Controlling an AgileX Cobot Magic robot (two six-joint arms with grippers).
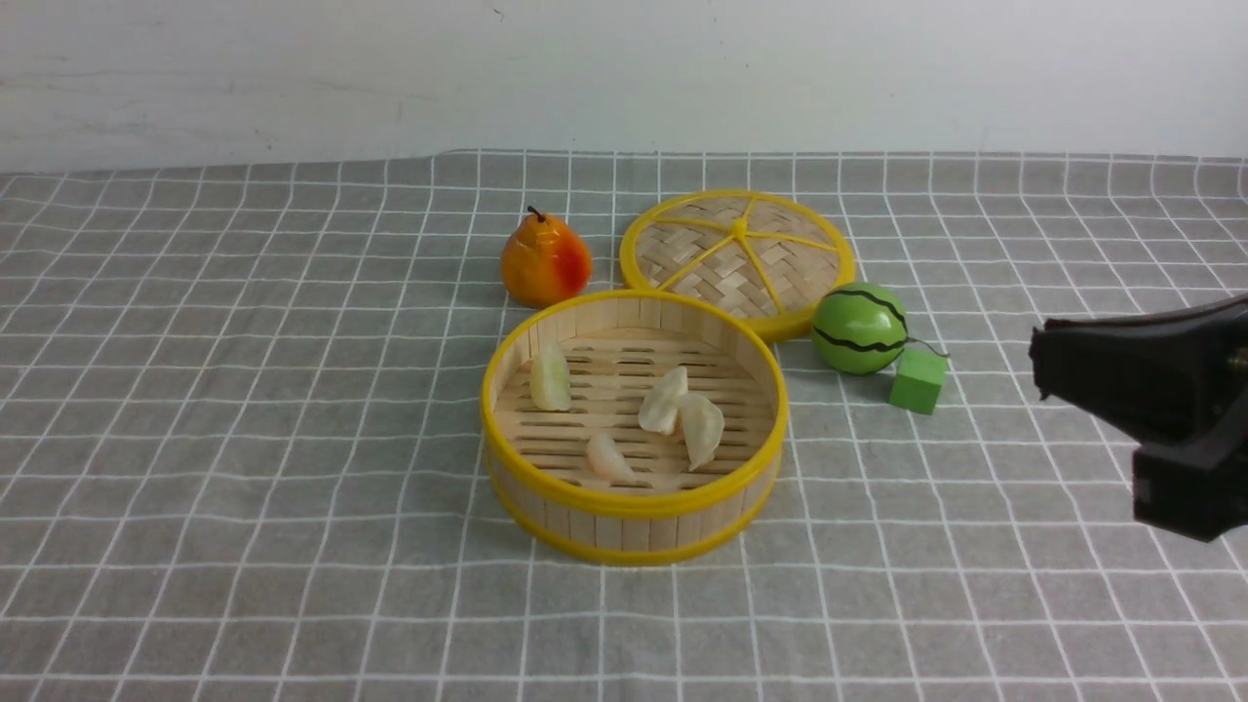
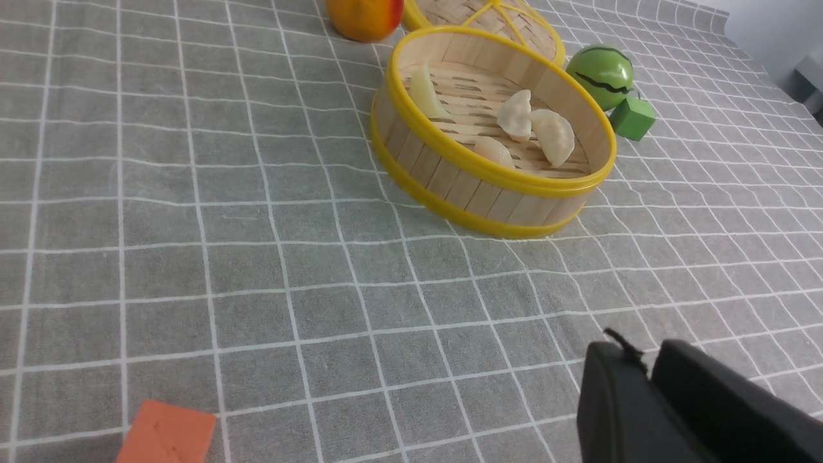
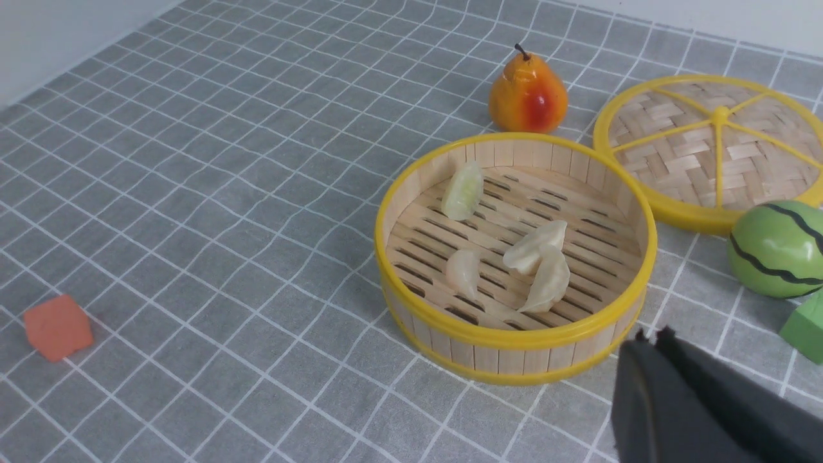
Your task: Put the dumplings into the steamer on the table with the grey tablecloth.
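Table [image 1: 146,604], draped in grey tablecloth [image 1: 244,439]. Steamer [image 1: 624,531]: centre, open-topped. Lid [image 1: 738,255]: flat, just beside steamer at 1 o'clock. Right gripper [image 1: 1045,363]: 3 o'clock, well apart, fingers pressed together, empty. Left gripper [image 2: 643,352]: fingers pressed together, empty, over bare cloth. Watermelon [image 1: 860,329]: 2 o'clock. Pear [image 1: 545,261]: 11 o'clock. Green cube [image 1: 917,380]: just beside watermelon, 3 o'clock. Four dumplings [image 1: 663,400]: on steamer floor, two touching.

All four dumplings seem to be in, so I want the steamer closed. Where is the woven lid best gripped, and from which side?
Probably its yellow rim at the far right arc, from above. The lid lies flat, so only the thin rim offers an edge; the steamer and watermelon crowd its near side, and the pear stands to its left.
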